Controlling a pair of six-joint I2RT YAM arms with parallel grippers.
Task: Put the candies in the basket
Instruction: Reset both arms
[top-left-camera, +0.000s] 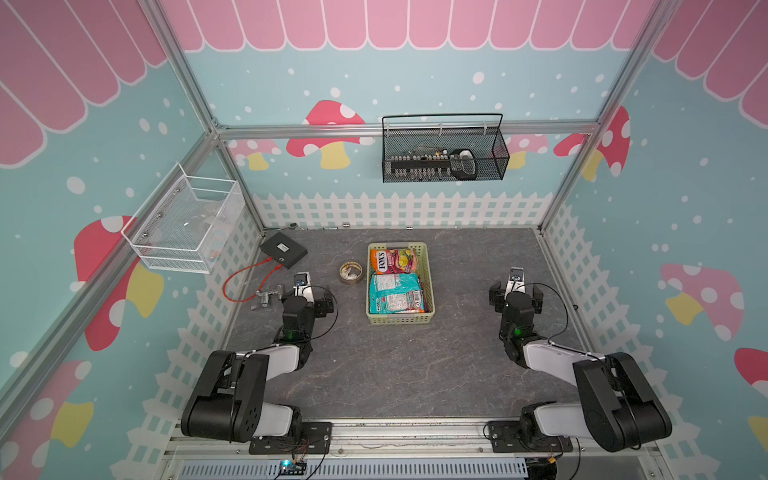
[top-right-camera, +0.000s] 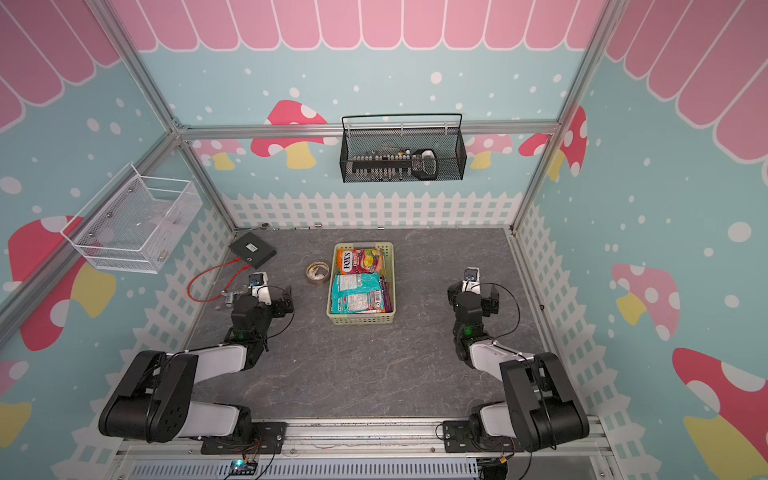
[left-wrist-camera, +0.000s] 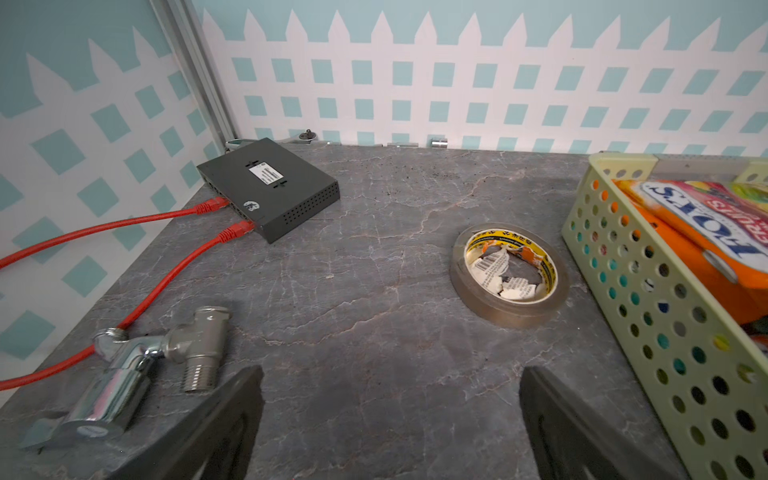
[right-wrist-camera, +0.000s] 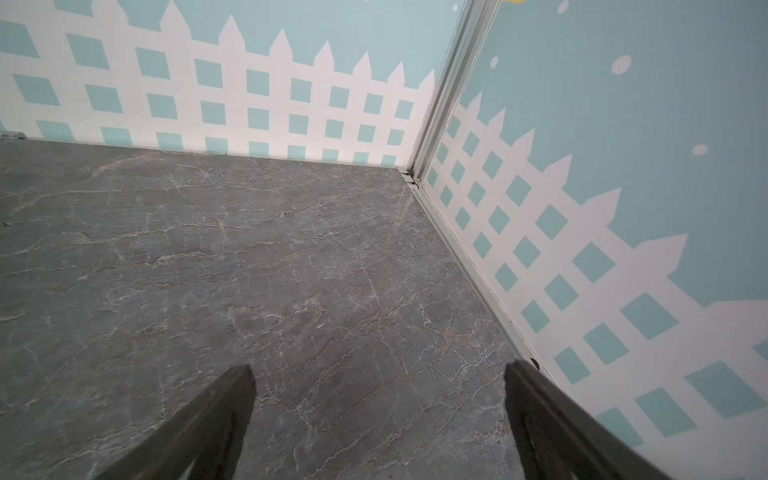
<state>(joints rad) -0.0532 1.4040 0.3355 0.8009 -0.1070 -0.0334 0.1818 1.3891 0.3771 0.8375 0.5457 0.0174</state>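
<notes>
The pale yellow-green basket (top-left-camera: 430, 286) (top-right-camera: 391, 286) (left-wrist-camera: 648, 316) stands mid-table in both top views. Inside it lie the candies: an orange-pink FOX'S bag (top-left-camera: 392, 259) (top-right-camera: 359, 259) (left-wrist-camera: 706, 232) at the far end and a teal bag (top-left-camera: 395, 293) (top-right-camera: 359, 293) at the near end, with a purple edge showing beside it. My left gripper (left-wrist-camera: 390, 374) (top-left-camera: 301, 279) is open to the left of the basket over bare table. To the right of the basket, my right gripper (right-wrist-camera: 378, 374) (top-left-camera: 516, 274) is open and empty above bare table near the right wall.
A tape roll (top-left-camera: 351, 272) (left-wrist-camera: 509, 274) lies just left of the basket. A dark box (top-left-camera: 283, 249) (left-wrist-camera: 270, 187) with red cables (left-wrist-camera: 124, 224) and a chrome valve fitting (left-wrist-camera: 137, 365) sit at the far left. A black wire basket (top-left-camera: 444, 151) and a white mesh basket (top-left-camera: 187, 224) hang on the walls.
</notes>
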